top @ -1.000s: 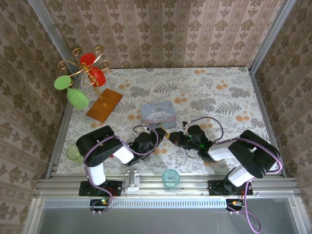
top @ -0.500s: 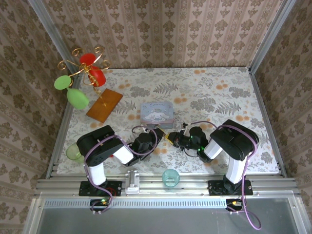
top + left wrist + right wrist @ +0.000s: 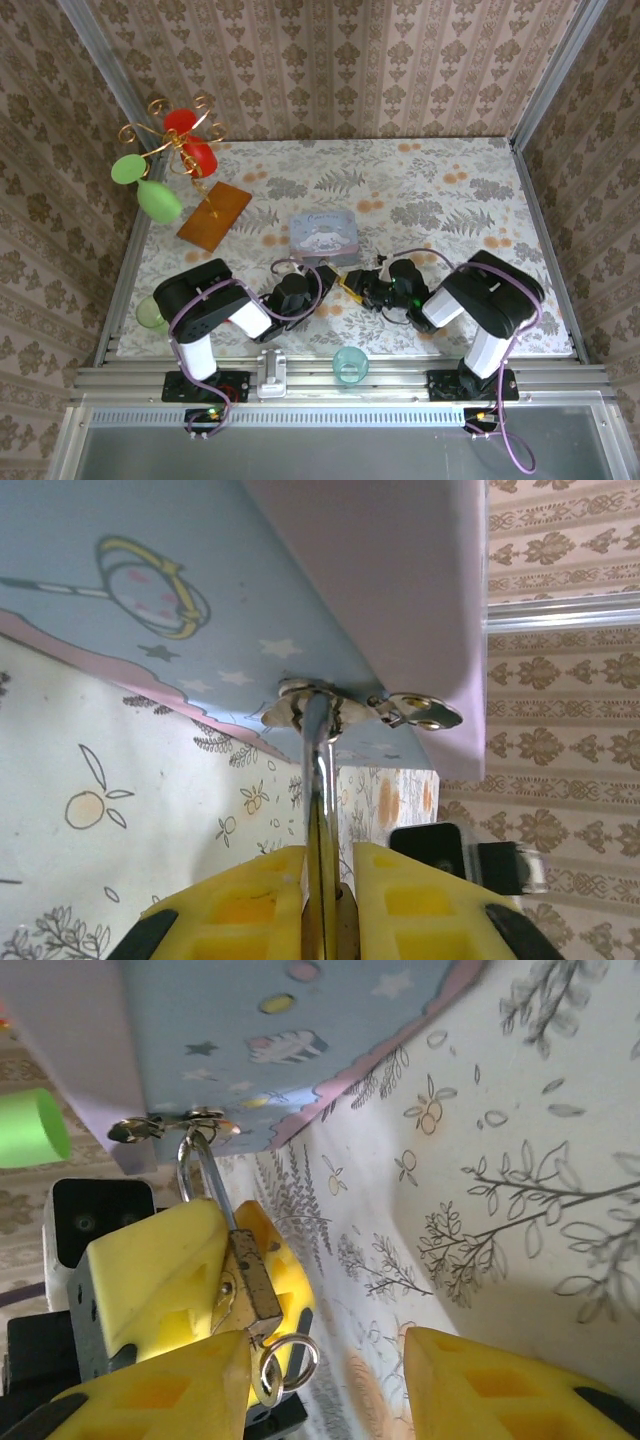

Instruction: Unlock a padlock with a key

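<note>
Nearest the arms, a small blue-green cup (image 3: 351,363) stood at the front edge of the desk (image 3: 480,200). Just past it, the two tools met nose to nose.

The left tool (image 3: 328,860) was squeezed shut on the padlock (image 3: 252,1275), with a yellow finger (image 3: 150,1260) on each flat side. The right tool (image 3: 328,1348) was wide apart and held nothing. The padlock's bottom end pointed at it. A little silver ring (image 3: 288,1362) hung from that end, right beside one of the right tool's fingers. The ring probably went with the key, but the key was too small to make out.

The padlock was not lying on the desk. Its thin silver loop (image 3: 198,1185) went through the clasp (image 3: 165,1125) on the side of the pale blue tin (image 3: 300,1040). So it hung there, tilted, between the tin and the tools.

The padlock looked tiny, hard and light. Smooth metal like that is slippery and could twist in the fingers. The flat brass sides looked like the best place to hold it, and the left tool had it there. The ring looked loose and floppy, so the right tool would need a careful pinch to turn the key. The tin looked light too and might slide if tugged.

Farther back on the left lay a flat brown wooden board. Past that stood a gold stand with red and green glasses (image 3: 180,140).
</note>
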You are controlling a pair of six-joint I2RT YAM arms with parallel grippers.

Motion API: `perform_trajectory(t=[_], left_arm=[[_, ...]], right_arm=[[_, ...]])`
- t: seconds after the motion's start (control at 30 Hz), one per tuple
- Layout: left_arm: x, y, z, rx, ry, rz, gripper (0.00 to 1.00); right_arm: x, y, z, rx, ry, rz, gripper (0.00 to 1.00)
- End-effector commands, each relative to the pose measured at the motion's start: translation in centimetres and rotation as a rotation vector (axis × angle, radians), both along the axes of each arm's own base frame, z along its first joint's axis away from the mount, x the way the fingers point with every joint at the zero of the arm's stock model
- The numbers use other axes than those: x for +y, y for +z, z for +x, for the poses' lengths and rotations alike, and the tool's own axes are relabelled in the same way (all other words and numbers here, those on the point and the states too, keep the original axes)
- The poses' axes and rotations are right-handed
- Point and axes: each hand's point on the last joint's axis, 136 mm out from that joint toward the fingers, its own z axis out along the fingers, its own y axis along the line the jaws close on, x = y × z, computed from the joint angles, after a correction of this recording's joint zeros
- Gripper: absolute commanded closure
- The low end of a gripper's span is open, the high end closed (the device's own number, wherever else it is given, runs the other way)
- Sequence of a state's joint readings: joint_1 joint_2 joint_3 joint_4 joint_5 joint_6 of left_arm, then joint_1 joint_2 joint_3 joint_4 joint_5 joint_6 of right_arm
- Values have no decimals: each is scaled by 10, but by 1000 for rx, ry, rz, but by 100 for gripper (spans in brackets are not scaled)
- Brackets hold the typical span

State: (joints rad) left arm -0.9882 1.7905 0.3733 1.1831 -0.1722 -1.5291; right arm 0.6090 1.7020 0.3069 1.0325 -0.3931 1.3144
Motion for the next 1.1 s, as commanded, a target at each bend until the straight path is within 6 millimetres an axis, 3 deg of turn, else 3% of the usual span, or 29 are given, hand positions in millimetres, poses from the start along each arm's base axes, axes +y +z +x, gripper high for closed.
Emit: perform_trajectory(t=[0.0, 0.17, 0.3, 0.47, 0.57, 0.9, 1.07], left_arm=[[-9, 33, -1, -82, -31, -90, 100], [-6, 32, -2, -81, -24, -83, 100], [-6, 32, -2, -81, -27, -86, 100], [-4, 34, -1, -84, -24, -89, 100], [-3, 35, -1, -86, -20, -88, 100], [-6, 37, -1, -89, -26, -95, 100], [-6, 37, -1, -88, -28, -92, 100]], right_arm=[[-24, -17, -7, -33, 26, -266, 54], [-38, 25, -8, -270, 152, -644, 53], [-39, 44, -5, -409, 263, -804, 55], [-27, 42, -9, -499, 439, -991, 58], [-17, 37, -12, -536, 484, -1002, 66], [17, 24, -19, -651, 598, -1051, 60], [19, 25, -11, -695, 560, -1136, 61]])
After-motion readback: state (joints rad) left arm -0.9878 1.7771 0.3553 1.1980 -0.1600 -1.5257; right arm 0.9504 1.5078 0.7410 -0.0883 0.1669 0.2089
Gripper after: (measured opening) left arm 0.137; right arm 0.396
